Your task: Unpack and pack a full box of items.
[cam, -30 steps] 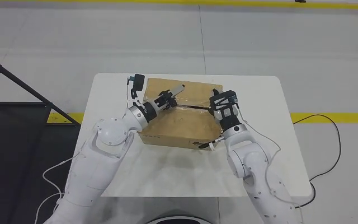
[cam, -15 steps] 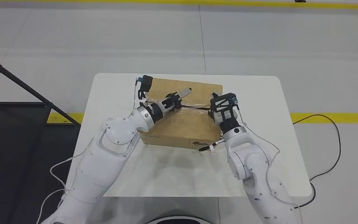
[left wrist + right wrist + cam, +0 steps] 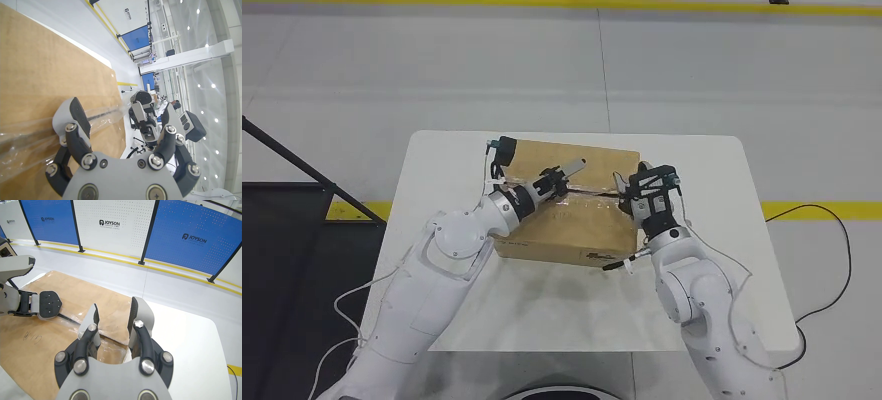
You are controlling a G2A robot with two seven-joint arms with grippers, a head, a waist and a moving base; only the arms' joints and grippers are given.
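Note:
A closed brown cardboard box lies on the white table, its top seam sealed with clear tape. My left gripper hovers open over the middle of the seam, one pad resting on the tape and the other finger raised off the box. My right gripper is open at the box's right end, its fingers on either side of the far flap's edge. There the flap stands slightly lifted over a gap. The box's contents are hidden.
White table surface is free to the right of the box and in front of it. A black cable lies on the floor to the right and a black mat to the left. Blue panels stand beyond the table.
My left gripper has slid to the right along the taped seam towards the right gripper. The right gripper has shifted slightly to the right at the box's end. The box has stayed put.

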